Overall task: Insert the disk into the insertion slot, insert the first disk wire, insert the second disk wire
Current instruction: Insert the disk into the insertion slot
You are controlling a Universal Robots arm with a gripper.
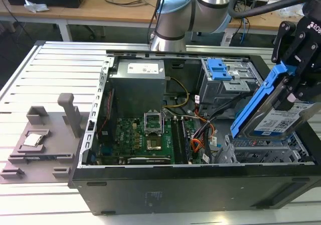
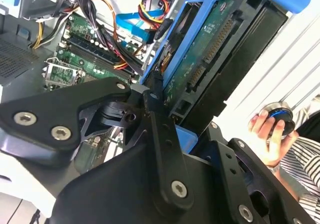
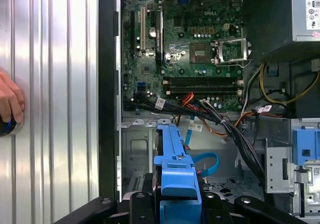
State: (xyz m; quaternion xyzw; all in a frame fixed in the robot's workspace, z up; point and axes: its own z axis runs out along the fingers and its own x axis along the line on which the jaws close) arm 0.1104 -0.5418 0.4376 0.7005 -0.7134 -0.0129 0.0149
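Black robot gripper (image 1: 292, 87) is clamped on the disk (image 1: 273, 109), a flat silver hard drive with a white label in a bright blue plastic carrier; the jaws are closed on its upper end. The disk hangs steeply tilted at the exterior view's right end of the open black PC tower case (image 1: 190, 185), low end down toward the insertion slot (image 1: 261, 152), the low grey perforated sheet-metal cage. It is over the slot, not seated in the bay; can't tell if the low edge touches the cage top. The taller grey cage with blue latches (image 1: 225, 77) sits just behind. A loose bundle of black and orange cables (image 1: 200, 132) lies between the green motherboard (image 1: 143, 139) and the slot. The second wrist view shows the disk's green circuit-board underside (image 2: 210, 49) with its connector end up. The first wrist view looks down the blue carrier edge (image 3: 175, 169), with a blue flat cable (image 3: 207, 159) looped just beside it. A person's hand (image 2: 267, 129) rests on a round blue-and-black knob (image 2: 279, 115) on the slatted aluminium table (image 1: 55, 74), outside the case. A grey plastic fixture (image 1: 42, 139) sits on the table at the exterior view's left, well apart.
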